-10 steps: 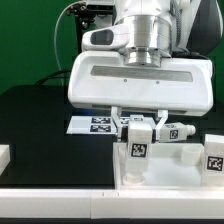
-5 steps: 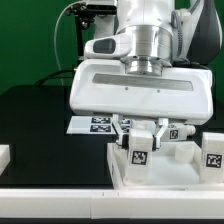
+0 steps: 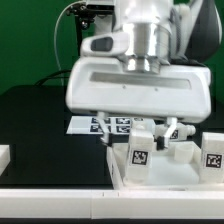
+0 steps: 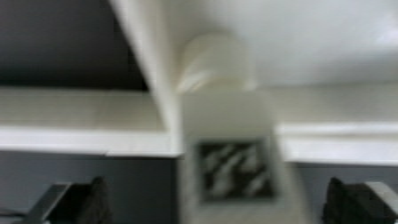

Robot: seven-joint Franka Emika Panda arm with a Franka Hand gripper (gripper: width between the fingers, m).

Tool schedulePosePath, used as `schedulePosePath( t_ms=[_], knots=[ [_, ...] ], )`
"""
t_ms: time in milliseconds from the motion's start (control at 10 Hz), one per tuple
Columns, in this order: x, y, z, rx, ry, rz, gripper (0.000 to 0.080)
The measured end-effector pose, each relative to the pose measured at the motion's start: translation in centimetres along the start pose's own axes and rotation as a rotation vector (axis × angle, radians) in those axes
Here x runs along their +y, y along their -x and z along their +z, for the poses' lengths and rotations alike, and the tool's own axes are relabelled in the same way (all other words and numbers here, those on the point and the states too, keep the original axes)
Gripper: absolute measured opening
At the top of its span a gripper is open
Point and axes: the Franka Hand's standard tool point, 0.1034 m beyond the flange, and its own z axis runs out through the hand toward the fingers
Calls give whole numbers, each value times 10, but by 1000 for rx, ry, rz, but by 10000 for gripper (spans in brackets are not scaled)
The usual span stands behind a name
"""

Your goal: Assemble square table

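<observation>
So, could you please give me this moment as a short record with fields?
tool: open, one finger each side of the upright leg, not gripping it
upright leg: standing on the table top near its corner at the exterior view's left, tag facing the camera
second leg: upright at the exterior view's right
third leg: behind them, seemingly on its side
marker board: lying flat, behind the tool

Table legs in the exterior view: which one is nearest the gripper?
The upright leg directly between the open gripper's fingers; the other legs sit farther toward the exterior view's right.
</observation>
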Motion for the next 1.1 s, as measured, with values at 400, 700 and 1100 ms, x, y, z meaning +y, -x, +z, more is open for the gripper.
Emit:
schedulePosePath(
  t_ms=[400, 700, 1100],
  knots=[
    [-11, -12, -3, -271, -104, 78, 649],
    [-26, -12, 4, -393, -140, 105, 649],
    [-22, -1, 9, -399, -133, 102, 649]
  ],
)
